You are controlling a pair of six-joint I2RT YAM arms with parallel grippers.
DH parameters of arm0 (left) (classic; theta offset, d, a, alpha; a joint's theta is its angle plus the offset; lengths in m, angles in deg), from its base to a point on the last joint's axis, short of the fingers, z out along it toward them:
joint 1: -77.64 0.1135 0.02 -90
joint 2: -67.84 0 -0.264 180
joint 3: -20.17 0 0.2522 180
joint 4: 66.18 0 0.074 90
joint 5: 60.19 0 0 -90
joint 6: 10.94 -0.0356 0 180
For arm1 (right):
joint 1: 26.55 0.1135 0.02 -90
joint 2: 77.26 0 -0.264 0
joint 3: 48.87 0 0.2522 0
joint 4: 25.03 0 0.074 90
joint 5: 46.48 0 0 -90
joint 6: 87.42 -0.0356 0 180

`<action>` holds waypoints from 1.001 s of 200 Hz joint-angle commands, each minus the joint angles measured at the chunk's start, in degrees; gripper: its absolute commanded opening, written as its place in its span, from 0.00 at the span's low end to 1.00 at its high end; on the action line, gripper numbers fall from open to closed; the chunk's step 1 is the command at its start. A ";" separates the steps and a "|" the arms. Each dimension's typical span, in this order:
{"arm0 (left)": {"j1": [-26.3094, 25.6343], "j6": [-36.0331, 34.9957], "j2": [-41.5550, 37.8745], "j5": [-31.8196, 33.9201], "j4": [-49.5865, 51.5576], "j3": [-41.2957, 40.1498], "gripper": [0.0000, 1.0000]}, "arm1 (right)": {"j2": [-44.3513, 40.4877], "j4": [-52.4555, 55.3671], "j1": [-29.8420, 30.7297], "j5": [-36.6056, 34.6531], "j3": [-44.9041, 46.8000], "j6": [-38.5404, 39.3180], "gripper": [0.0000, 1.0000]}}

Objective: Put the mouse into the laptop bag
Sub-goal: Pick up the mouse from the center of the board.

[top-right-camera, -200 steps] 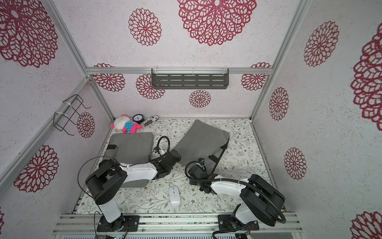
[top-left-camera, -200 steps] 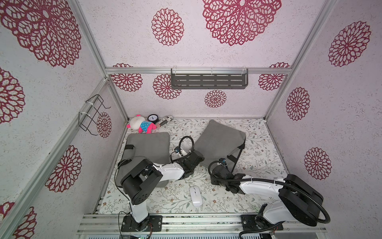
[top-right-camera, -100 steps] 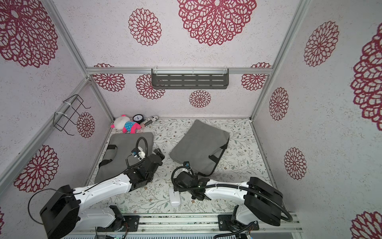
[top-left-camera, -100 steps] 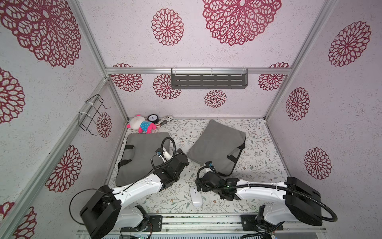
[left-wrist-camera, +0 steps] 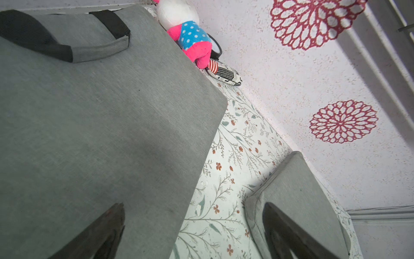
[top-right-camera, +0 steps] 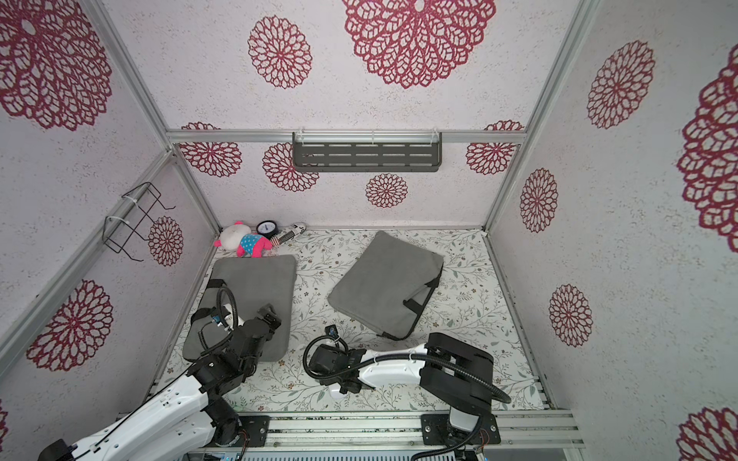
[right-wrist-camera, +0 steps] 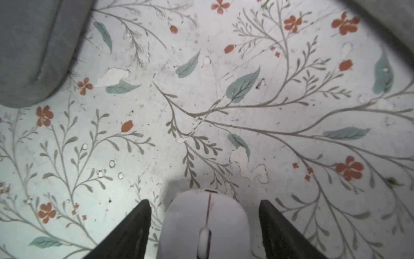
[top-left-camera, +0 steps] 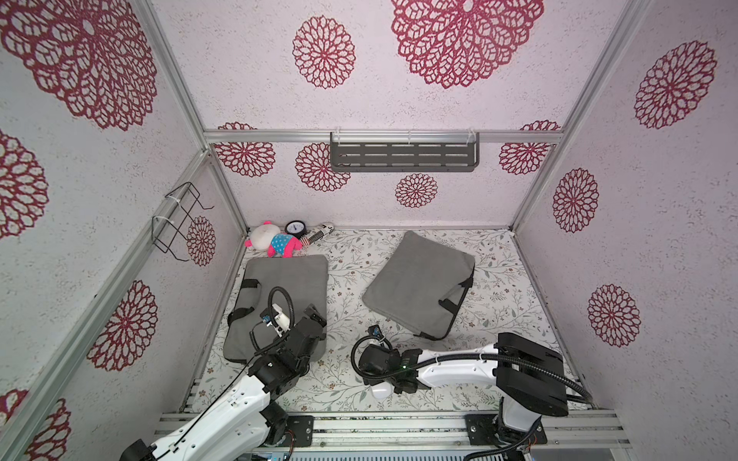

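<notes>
Both top views show two grey bags lying flat on the flowered table [top-left-camera: 347, 275]. The left laptop bag [top-left-camera: 279, 287] lies along the left wall, and the right laptop bag [top-left-camera: 419, 287] lies far and right of centre, well apart from it. We count one white mouse [top-left-camera: 378, 393], on the bare table at the near edge and outside both bags, with the right gripper [top-left-camera: 386, 388] directly over it. The left gripper [top-left-camera: 314, 313] hangs above the near right part of the left laptop bag. One plush toy [top-left-camera: 275, 241] and one dial [top-left-camera: 296, 228] sit in the far left corner. In the left wrist view we see that gripper's two fingers [left-wrist-camera: 107, 233] spread wide with nothing between them. In the right wrist view, two fingers [right-wrist-camera: 127, 233] flank the single mouse, parted, with a gap on each side and no contact.
</notes>
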 commanded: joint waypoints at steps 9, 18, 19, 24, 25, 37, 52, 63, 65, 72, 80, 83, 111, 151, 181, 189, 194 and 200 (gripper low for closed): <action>1.58 -1.48 1.43 -4.03 1.17 0.19 0.98 | 0.81 2.50 0.71 -1.25 -1.06 -2.05 0.74; 1.84 -1.41 2.40 -4.40 1.30 0.55 0.98 | 1.23 2.90 0.80 -1.20 -1.27 -2.27 0.71; 1.85 -1.39 2.49 -4.41 1.32 0.65 0.98 | 1.28 3.00 0.84 -1.21 -1.27 -2.28 0.71; 1.94 -1.30 2.88 -4.59 1.34 0.86 0.98 | 1.48 3.46 0.95 -1.41 -1.49 -2.52 0.71; 1.99 -1.29 2.99 -4.64 1.30 0.85 0.98 | 1.58 3.59 0.97 -1.49 -1.52 -2.58 0.71; 2.12 -1.11 3.99 -5.14 0.72 1.05 0.98 | 2.08 5.14 1.15 -2.35 -1.88 -3.14 0.71; 2.33 -1.20 4.92 -5.93 -0.05 1.31 0.98 | 2.20 6.92 1.14 -3.25 -1.95 -3.89 0.70; 2.55 -1.09 5.45 -6.25 -0.07 1.53 0.98 | 1.75 8.02 1.32 -3.67 -1.65 -4.16 0.70; 2.56 -1.11 5.54 -6.27 -0.11 1.60 0.98 | 1.58 8.14 1.39 -3.74 -1.59 -4.21 0.70; 2.72 -1.07 5.77 -6.38 -0.07 1.80 0.98 | 1.06 8.56 1.70 -3.89 -1.46 -4.01 0.70; 2.90 -1.11 5.85 -6.50 -0.11 1.96 0.98 | 0.31 9.00 2.36 -4.24 -1.43 -3.38 0.71; 2.96 -1.12 5.90 -6.54 -0.07 2.02 0.98 | 0.01 9.24 2.67 -4.50 -1.45 -3.17 0.72; 3.41 -1.19 5.94 -7.45 -0.08 2.58 0.98 | -1.63 12.85 5.01 -5.85 -2.33 -3.30 0.78; 3.49 -1.03 6.36 -8.75 -0.58 2.99 0.98 | -1.84 14.98 6.55 -6.25 -0.62 -6.13 0.82; 3.53 -0.89 7.44 -9.79 -1.42 3.08 0.98 | -1.26 12.55 7.04 -5.02 0.83 -6.90 0.72; 3.53 -0.94 7.79 -10.07 -1.41 3.33 0.98 | -0.82 12.26 7.20 -4.87 0.62 -6.91 0.68; 3.53 -0.90 8.00 -10.22 -1.38 3.46 0.98 | -0.52 12.27 7.17 -4.74 0.45 -6.93 0.67; 3.52 -0.99 8.26 -10.45 -1.38 3.64 0.98 | -0.20 12.34 7.22 -4.65 0.24 -6.93 0.65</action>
